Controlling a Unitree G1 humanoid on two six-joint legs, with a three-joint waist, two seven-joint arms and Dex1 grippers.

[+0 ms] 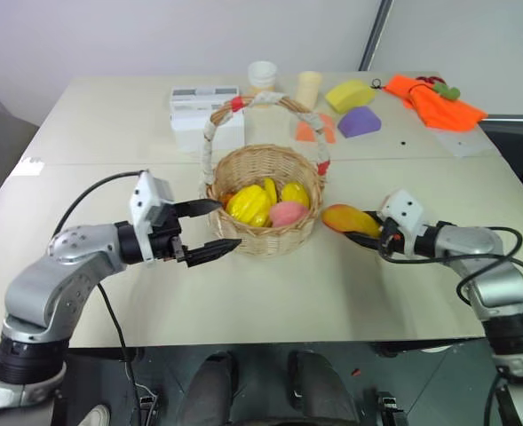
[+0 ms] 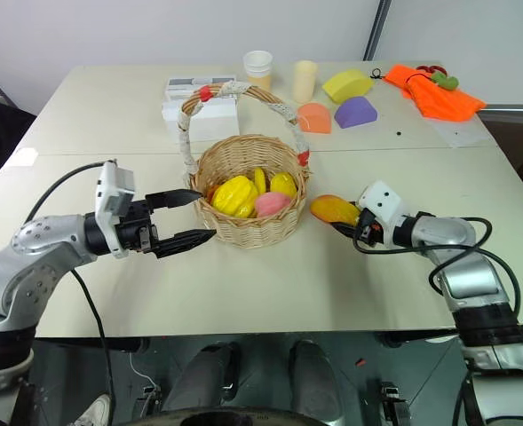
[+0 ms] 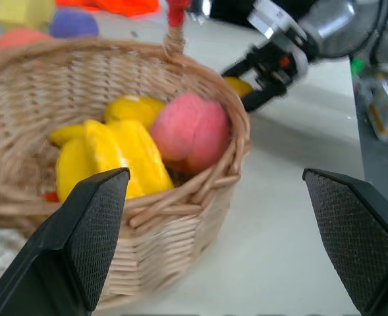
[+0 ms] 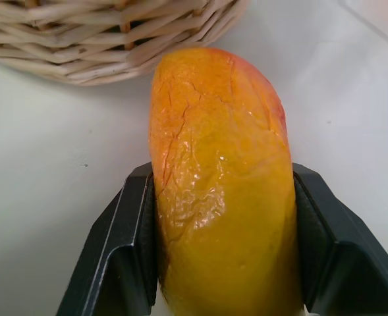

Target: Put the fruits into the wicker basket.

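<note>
- Mango [image 4: 223, 191] is raised off the table [image 1: 332, 293] just to the right of the wicker basket [image 1: 263, 200], with the right gripper [image 4: 223, 263] closing its two fingers against the mango's sides.
- Right wrist view is showing both finger pads touching the fruit's flanks and the basket's woven wall just beyond its tip; the head views are showing only the mango's end sticking out of the gripper toward the basket.
- Wicker basket is standing upright mid-table, holding a ribbed yellow fruit [image 1: 248, 204], a lemon-like fruit [image 1: 295, 193] and a pink peach [image 1: 288, 213].
- Left wrist view is looking over the rim, showing the peach resting against the inner wall on the side nearest the right gripper.
- Left gripper [image 1: 206, 229] is hanging wide open and empty, fingers level, just beside the basket's left side.
- Head views are also showing a white box [image 1: 203, 111], cups [image 1: 263, 75], coloured blocks [image 1: 350, 95] and an orange cloth [image 1: 434, 99] at the far edge.
</note>
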